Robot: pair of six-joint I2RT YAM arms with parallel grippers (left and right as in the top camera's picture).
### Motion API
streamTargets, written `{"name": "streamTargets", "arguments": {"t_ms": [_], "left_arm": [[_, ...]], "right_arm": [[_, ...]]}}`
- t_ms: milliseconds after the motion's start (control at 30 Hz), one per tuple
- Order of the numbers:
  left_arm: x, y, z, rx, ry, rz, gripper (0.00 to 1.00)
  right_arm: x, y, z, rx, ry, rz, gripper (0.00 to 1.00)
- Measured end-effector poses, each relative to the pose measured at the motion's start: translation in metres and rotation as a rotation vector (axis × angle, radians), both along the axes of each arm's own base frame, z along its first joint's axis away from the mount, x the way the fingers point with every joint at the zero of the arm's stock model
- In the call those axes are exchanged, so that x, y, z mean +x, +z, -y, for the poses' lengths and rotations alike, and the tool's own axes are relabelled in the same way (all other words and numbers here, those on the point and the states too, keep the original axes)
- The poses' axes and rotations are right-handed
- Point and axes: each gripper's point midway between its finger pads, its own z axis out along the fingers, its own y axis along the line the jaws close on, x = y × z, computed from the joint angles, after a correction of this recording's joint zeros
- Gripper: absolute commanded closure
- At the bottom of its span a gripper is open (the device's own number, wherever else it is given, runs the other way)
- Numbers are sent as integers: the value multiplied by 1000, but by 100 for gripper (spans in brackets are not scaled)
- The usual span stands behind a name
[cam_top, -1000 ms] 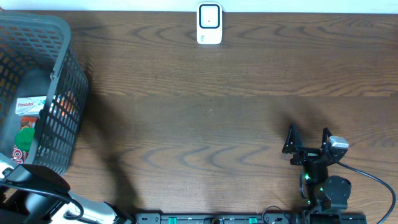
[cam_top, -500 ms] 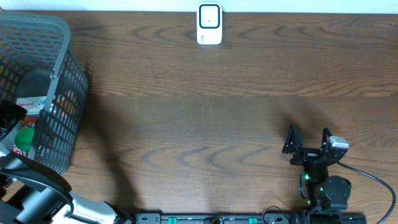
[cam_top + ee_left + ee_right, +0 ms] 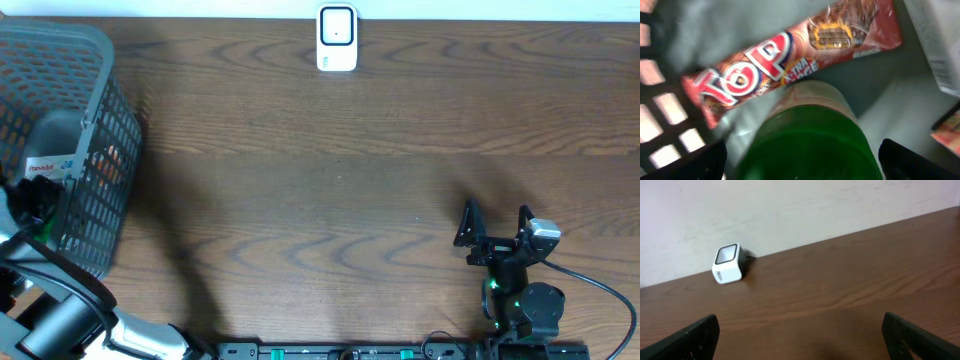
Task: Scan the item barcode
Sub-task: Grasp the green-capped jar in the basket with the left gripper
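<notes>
Fingers (image 3: 920, 162) now over green lid (image 3: 810, 145)

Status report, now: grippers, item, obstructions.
Left gripper open, in basket above green lid, nothing gripped. Right gripper open, empty, parked near edge. Chocolate bar beside lid; basket wall between it and scanner.
</notes>
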Motion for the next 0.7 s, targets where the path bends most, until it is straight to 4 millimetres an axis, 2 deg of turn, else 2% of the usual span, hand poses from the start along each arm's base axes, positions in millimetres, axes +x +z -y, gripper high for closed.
{"name": "streamTargets", "arguments": {"t_ms": [167, 367, 600, 700], "left_arm": [[3, -18, 11, -6, -17, -6, 4], [7, -18, 9, 9, -16, 8, 14], [8, -20, 8, 16, -15, 15, 15], [5, -26, 11, 7, -9, 7, 23]], "right_arm": [[0, 0, 0, 0, 0, 0, 1], [0, 0, 0, 0, 0, 0, 1], [0, 0, 0, 0, 0, 0, 1], [0, 0, 0, 0, 0, 0, 1]]}}
